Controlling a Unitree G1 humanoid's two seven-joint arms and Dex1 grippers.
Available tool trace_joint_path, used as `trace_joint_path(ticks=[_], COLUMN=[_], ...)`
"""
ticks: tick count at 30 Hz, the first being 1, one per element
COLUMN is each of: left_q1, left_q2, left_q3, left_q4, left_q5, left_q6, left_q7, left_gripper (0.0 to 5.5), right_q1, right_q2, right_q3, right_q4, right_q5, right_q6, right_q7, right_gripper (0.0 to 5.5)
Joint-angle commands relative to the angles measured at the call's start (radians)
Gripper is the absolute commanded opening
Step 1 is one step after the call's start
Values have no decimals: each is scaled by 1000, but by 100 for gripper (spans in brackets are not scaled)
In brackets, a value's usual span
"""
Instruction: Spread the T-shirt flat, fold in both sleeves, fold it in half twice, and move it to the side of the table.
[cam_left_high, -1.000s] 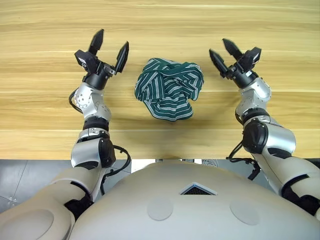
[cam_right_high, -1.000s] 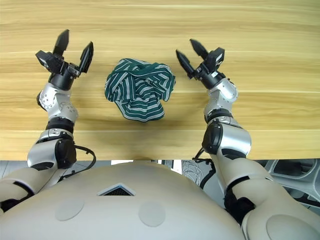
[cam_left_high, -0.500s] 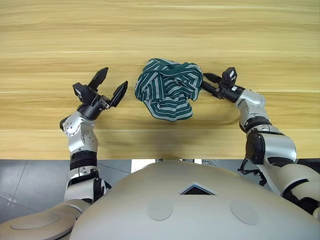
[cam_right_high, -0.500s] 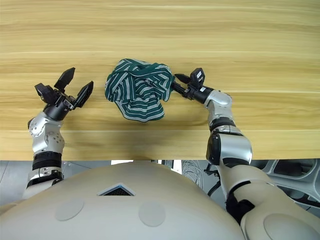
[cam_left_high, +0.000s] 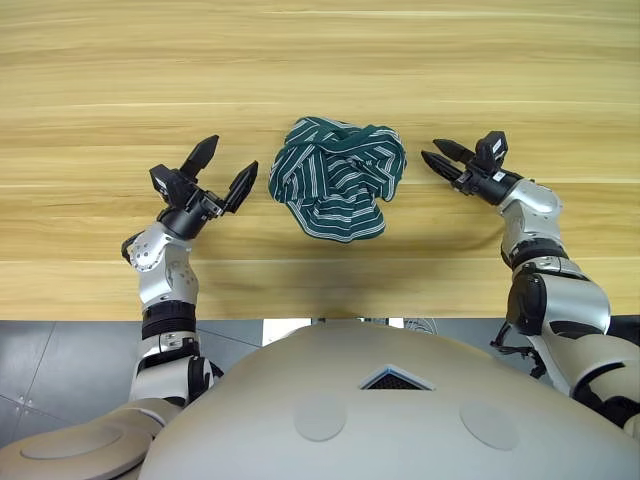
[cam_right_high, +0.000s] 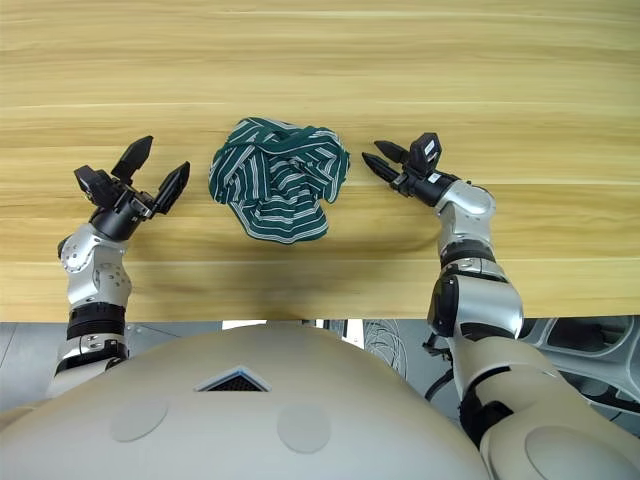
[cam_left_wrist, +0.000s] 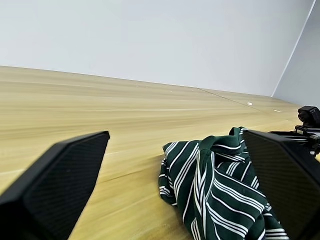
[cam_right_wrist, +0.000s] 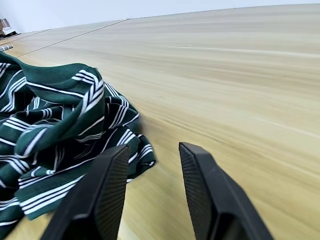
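Green with white stripes, the T-shirt (cam_left_high: 336, 180) is found crumpled in a heap on the wooden table (cam_left_high: 320, 60), between both claws. The left claw (cam_left_high: 229, 157) is spread wide and empty, just beside the heap. The right claw (cam_left_high: 431, 149) is parted narrowly, empty, near the opposite edge without contact.

Crumpled T-shirt (cam_right_high: 278, 193) between left claw (cam_right_high: 160, 162) and right claw (cam_right_high: 371, 151), only the left spread

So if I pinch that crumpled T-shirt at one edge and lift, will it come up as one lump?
Probably not: the T-shirt lies in soft bunched folds, so it should sag and unfurl. It looks thin, likely light. On the smooth table a push would probably slide or bunch it.
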Motion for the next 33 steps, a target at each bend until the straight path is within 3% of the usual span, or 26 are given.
trace_joint_path(ticks=[1, 7, 13, 26, 33], left_q1=[-3, 1, 3, 5, -3], left_q2=[4, 4, 1, -6, -6], left_q3=[0, -4, -12, -34, -68], left_q4=[4, 18, 36, 37, 47], left_q5=[3, 20, 36, 35, 67], left_q6=[-8, -23, -44, -48, -57], left_q7=[1, 8, 12, 10, 15], left_gripper=[483, 483, 483, 483, 483], right_q1=[39, 110, 159, 120, 114], right_q2=[45, 68, 69, 88, 106], right_q3=[-5, -1, 42, 108, 127], right_q4=[-95, -251, -341, -329, -344], right_q5=[72, 157, 137, 90, 100], right_q6=[48, 146, 177, 288, 339], right_q7=[65, 117, 103, -87, -82], right_gripper=[186, 186, 294, 294, 275])
